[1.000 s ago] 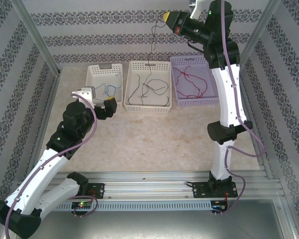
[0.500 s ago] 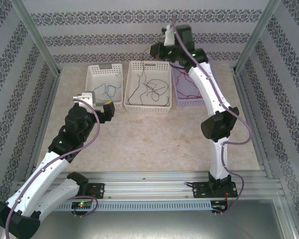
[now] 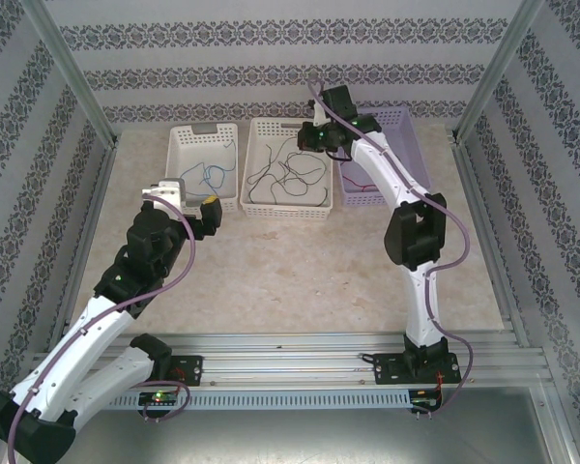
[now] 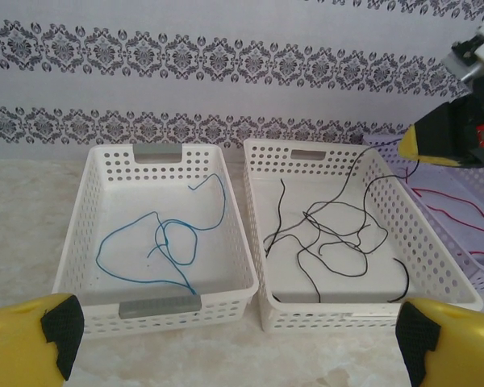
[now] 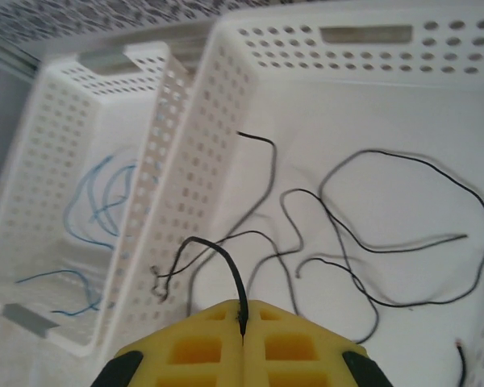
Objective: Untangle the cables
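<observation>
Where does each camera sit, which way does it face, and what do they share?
Top view: fixed above and behind the arms, looking down on the beige table and three perforated plastic baskets; both arms show.
Left wrist view: on the left arm, facing forward at the thin blue cable and thin black cable in white baskets; open yellow jaws at bottom corners.
Right wrist view: on the right arm, looking down at the black cable; yellow jaws shut on it.
Shared: all show both cables.

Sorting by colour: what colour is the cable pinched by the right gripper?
Black; the cable shows best in the right wrist view.
</observation>
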`<state>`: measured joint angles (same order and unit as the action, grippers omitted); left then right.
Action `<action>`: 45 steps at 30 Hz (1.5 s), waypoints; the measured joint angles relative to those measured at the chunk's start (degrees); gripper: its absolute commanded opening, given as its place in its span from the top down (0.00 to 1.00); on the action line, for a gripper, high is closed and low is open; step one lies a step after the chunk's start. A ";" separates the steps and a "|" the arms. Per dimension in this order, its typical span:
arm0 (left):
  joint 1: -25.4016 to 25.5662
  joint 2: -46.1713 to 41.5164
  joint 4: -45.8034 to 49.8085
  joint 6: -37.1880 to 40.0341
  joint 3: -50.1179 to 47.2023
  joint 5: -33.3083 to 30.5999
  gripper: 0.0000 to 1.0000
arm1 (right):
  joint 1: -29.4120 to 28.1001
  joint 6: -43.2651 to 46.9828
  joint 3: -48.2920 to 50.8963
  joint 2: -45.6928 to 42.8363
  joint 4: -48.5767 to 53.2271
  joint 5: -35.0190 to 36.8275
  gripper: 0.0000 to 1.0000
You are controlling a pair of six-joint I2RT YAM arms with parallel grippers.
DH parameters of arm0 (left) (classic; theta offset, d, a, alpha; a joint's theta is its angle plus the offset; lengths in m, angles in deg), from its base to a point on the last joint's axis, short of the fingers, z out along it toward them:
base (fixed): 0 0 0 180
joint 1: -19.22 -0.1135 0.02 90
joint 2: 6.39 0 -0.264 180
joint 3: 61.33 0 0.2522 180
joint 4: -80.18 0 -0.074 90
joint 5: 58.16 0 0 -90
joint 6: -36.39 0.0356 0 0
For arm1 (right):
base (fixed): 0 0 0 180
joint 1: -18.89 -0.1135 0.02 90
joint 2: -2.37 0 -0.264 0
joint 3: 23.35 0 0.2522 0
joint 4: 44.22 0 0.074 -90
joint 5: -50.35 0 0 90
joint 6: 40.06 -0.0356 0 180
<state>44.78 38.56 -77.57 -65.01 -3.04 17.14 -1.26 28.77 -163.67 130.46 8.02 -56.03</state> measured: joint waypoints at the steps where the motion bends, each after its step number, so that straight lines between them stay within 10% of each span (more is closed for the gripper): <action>1: 0.15 0.00 -0.04 0.11 -0.07 -0.09 0.00 | 0.00 0.17 0.00 0.44 0.48 0.85 0.97; 26: 1.07 0.37 -0.37 2.05 -1.31 -2.23 0.00 | -4.50 5.42 -11.21 -6.56 11.93 11.47 0.42; 35: 1.11 0.37 -1.03 2.45 -2.19 -5.75 0.00 | -9.38 11.26 24.90 -46.60 -10.38 20.33 0.03; 45: 1.40 0.44 -4.46 3.04 -4.72 -10.91 0.00 | -8.74 13.60 52.50 -66.64 -20.94 27.41 0.02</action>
<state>46.18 38.99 -82.03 -61.97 -7.76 6.24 -10.00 42.37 -111.17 63.82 -12.92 -28.62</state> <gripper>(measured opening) 0.999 0.981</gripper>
